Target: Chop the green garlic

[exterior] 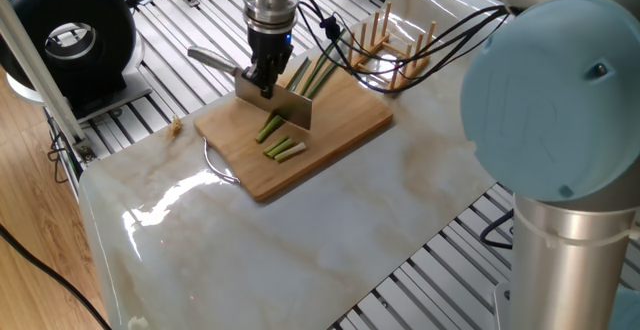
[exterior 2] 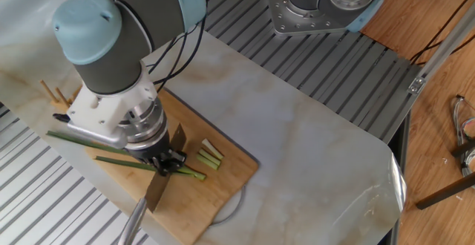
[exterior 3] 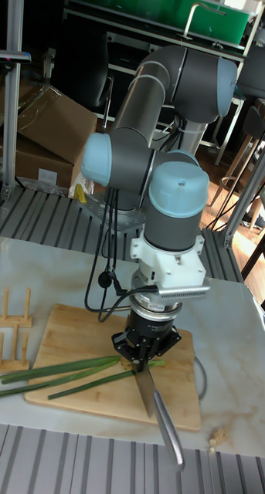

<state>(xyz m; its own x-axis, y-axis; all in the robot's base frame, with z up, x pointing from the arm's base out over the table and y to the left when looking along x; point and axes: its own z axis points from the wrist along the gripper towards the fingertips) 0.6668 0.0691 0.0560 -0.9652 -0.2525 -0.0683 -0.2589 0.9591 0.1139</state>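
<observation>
The gripper (exterior: 264, 78) is clamped tight on the cleaver (exterior: 272, 103), blade down across the green garlic (exterior: 311, 73) on the wooden cutting board (exterior: 340, 130), with short cut pieces (exterior: 284, 149) lying just beside the blade.

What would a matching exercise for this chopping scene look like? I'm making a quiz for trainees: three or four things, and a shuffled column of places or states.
Things:
1. cleaver
2. cut pieces
3. peg rack
4. long stalks

Places or states:
A. standing beside the cutting board
B. held in the pincer
C. lying loose on the board, short
D. lying across the board, uncut leaves overhanging its edge

Pairs: 1-B, 2-C, 3-A, 4-D
</observation>
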